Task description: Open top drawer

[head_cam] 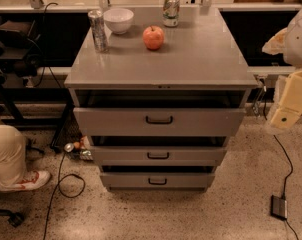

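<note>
The top drawer (111, 122) is the widest grey front of the cabinet, with a small black handle (159, 120) at its centre. It stands pulled out a short way, leaving a dark gap under the cabinet top (201, 64). My gripper (287, 109) is the cream-coloured piece at the right edge of the view. It hangs to the right of the drawer front, well above the drawer's height, and is apart from the cabinet and the handle. It holds nothing that I can see.
Two narrower drawers (157, 155) (157, 180) below also stick out slightly. On the cabinet top stand a tall can (97, 30), a white bowl (118, 20), an apple (153, 37) and another can (171, 10). A person's leg and shoe (18, 179) are at left. Cables and a black box (279, 206) lie on the floor.
</note>
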You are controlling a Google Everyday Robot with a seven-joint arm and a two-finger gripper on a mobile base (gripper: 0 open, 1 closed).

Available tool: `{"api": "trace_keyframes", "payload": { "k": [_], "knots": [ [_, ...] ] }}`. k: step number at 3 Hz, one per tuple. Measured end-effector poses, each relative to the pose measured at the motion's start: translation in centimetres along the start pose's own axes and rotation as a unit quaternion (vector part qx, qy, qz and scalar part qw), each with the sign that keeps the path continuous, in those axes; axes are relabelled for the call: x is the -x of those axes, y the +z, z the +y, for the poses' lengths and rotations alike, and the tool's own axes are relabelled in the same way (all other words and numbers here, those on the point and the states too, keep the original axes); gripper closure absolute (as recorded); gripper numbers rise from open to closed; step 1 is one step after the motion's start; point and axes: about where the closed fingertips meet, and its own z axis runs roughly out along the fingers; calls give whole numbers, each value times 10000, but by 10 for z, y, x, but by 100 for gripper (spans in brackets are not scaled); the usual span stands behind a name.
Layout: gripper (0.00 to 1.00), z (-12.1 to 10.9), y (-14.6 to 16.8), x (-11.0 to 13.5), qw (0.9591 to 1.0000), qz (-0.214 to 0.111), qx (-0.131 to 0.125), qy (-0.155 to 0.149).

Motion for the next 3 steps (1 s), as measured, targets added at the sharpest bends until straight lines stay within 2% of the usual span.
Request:
{"api": "trace_keyframes", "payload": {
  "k": [1,2,3],
  "knots": [
    [0,0,0,1,10000,-17,-32,-18],
    [0,5,25,-4,9997,-193,42,-144],
    [0,12,74,-20,9992,-294,133,-234]
  ]
}}
